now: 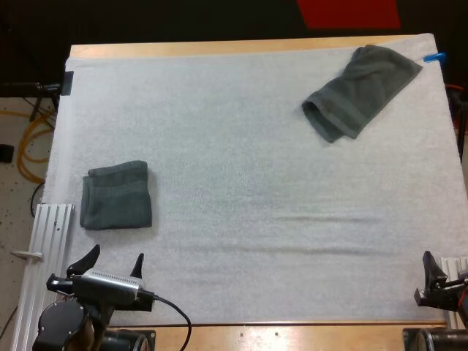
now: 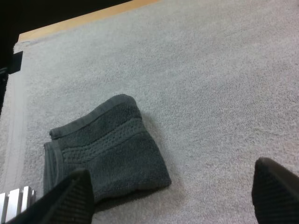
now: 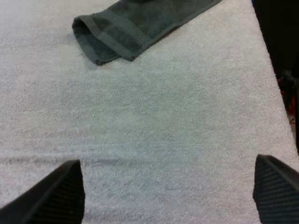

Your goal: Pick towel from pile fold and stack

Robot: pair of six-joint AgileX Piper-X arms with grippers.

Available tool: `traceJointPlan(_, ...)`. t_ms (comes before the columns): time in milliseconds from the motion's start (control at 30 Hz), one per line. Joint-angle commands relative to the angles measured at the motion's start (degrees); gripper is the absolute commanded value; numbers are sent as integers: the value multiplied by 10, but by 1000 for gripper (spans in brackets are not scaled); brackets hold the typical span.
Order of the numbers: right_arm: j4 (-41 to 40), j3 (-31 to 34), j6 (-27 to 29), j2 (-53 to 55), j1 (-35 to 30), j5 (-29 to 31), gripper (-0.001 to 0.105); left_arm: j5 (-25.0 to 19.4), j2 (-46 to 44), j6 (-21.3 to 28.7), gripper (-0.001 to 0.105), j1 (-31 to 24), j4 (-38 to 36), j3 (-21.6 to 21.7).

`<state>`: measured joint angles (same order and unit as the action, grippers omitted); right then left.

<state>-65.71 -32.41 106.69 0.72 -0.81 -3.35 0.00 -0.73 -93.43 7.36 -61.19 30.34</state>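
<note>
A folded dark grey-green towel (image 1: 117, 194) lies flat near the mat's left edge. My left gripper (image 1: 115, 257) hovers just in front of it, near the front edge, open and holding nothing. In the left wrist view the folded towel (image 2: 105, 149) sits just beyond my left gripper (image 2: 173, 196), whose fingers stand wide apart. A second towel (image 1: 362, 91) lies loosely rumpled at the far right corner. My right gripper (image 1: 437, 272) is at the front right edge, far from it. The right wrist view has this towel (image 3: 135, 23) well ahead of my open right gripper (image 3: 163, 193).
The white mat (image 1: 248, 168) covers most of the wooden table. An aluminium rail (image 1: 45, 248) runs along the mat's front left side, beside my left arm. The mat shows a faint crease (image 1: 322, 218) right of centre.
</note>
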Motion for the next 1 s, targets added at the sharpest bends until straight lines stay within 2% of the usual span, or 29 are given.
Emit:
traceJointPlan(0,8,-1,0,21,-3,4,72,0,-48,-2,67,1,3,4)
traceJointPlan(167,15,-1,-6,21,-3,7,72,1,-48,-4,67,1,12,5)
traceJointPlan(267,16,-7,-28,17,-3,6,72,20,-42,-5,67,1,23,19)
traceJointPlan(367,16,-21,-50,-3,-3,2,72,40,-13,-5,67,1,32,47)
traceJointPlan(500,16,-53,-54,-53,-3,-15,72,80,56,1,67,1,53,99)
traceJointPlan(667,16,-107,-54,-127,-3,-67,72,148,153,11,67,2,77,151)
traceJointPlan(733,16,-135,-54,-163,-3,-100,72,193,193,9,67,11,81,172)
traceJointPlan(800,16,-159,-52,-194,-3,-137,72,221,220,6,67,29,84,186)
traceJointPlan(967,21,-195,-47,-263,-3,-186,72,228,275,5,67,82,87,202)
